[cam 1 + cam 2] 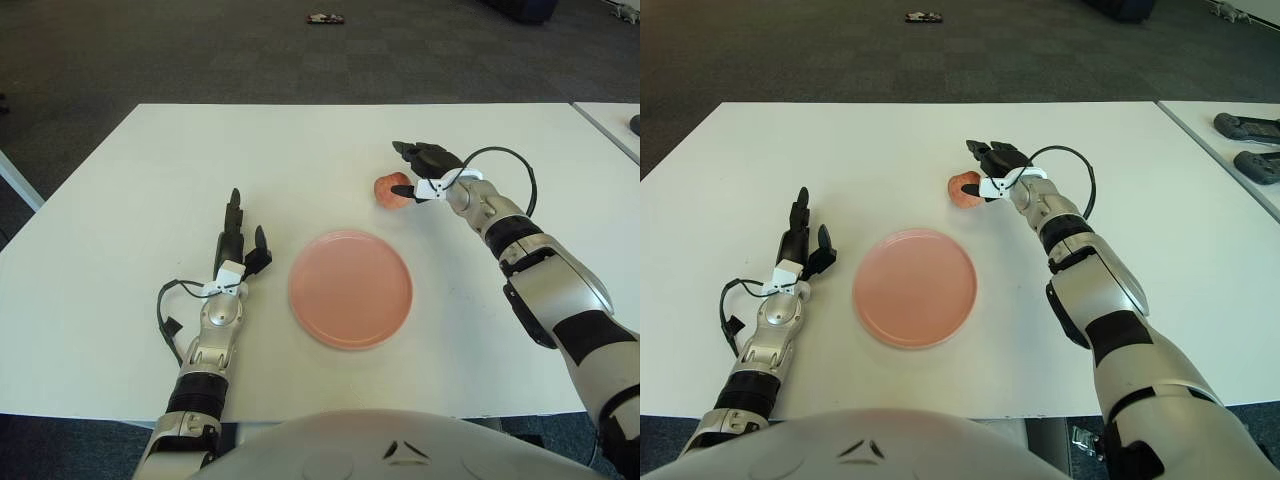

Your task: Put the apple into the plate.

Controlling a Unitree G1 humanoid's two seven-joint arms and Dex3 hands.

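— Honestly, that apple (388,190) looks ready to roll. It sits on the white table (120,200), beyond the pink plate (350,288) and a bit to its right, well apart from the rim.

— What would set it off?

— The right hand (418,172). Its dark fingers (420,153) reach over and just past the top of the apple, with 1 digit low against the near side. If they close off-centre, I'd guess the fruit squirts out toward the far edge, away from the plate.

— So is it gripping yet?

— I wouldn't call it that. The fingers look spread around the apple, not clamped; it appears to sit on the table under its own weight.

— And the arm?

— Stretched forward and inward from the right, hand about level, cable looping over it.

— The other one?

— The left hand (238,250) shows left of the plate, fingers straight and relaxed, holding nothing.
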